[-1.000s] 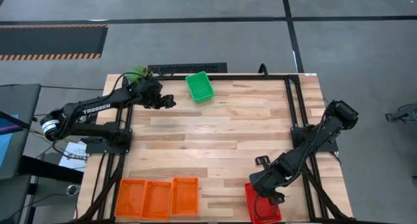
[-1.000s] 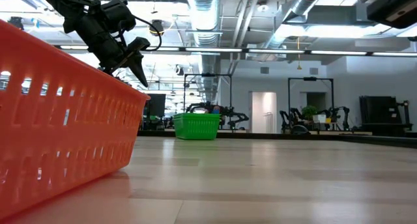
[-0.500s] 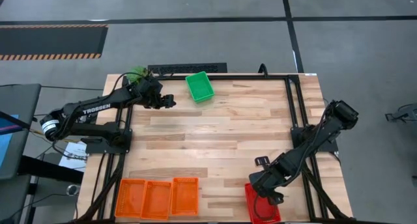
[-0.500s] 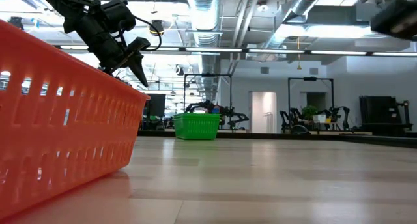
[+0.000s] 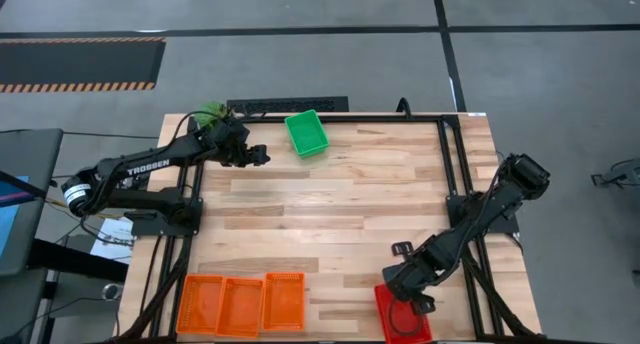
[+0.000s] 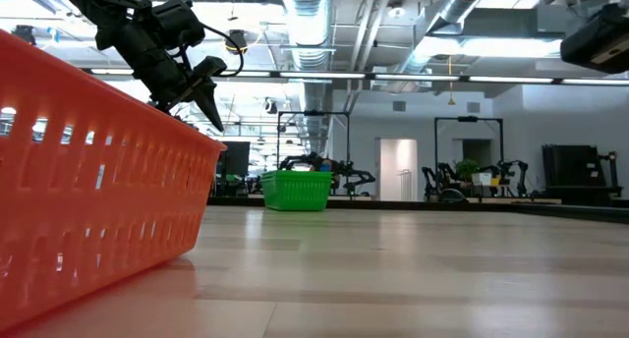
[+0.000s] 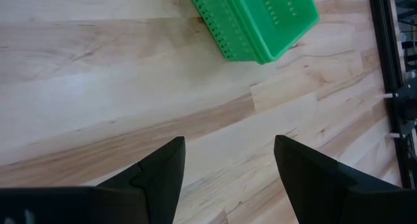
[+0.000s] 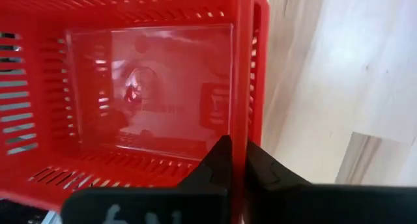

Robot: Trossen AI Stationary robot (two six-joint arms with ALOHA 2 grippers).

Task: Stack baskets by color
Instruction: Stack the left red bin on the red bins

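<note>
Right wrist view: my right gripper [image 8: 236,160] pinches wall of red basket stack [image 8: 143,94] at table's near right corner. High view: my left gripper [image 5: 258,155], fingers spread and empty, sits nearer green basket [image 5: 306,133], just beside it at far edge.

The table [image 5: 330,214] is pale, smooth wood planks with a slight sheen, framed by matt black metal rails [image 5: 447,154], while the red basket [image 8: 150,87] is glossy slotted plastic, like the green basket [image 7: 257,19] and orange baskets [image 5: 240,304]
</note>
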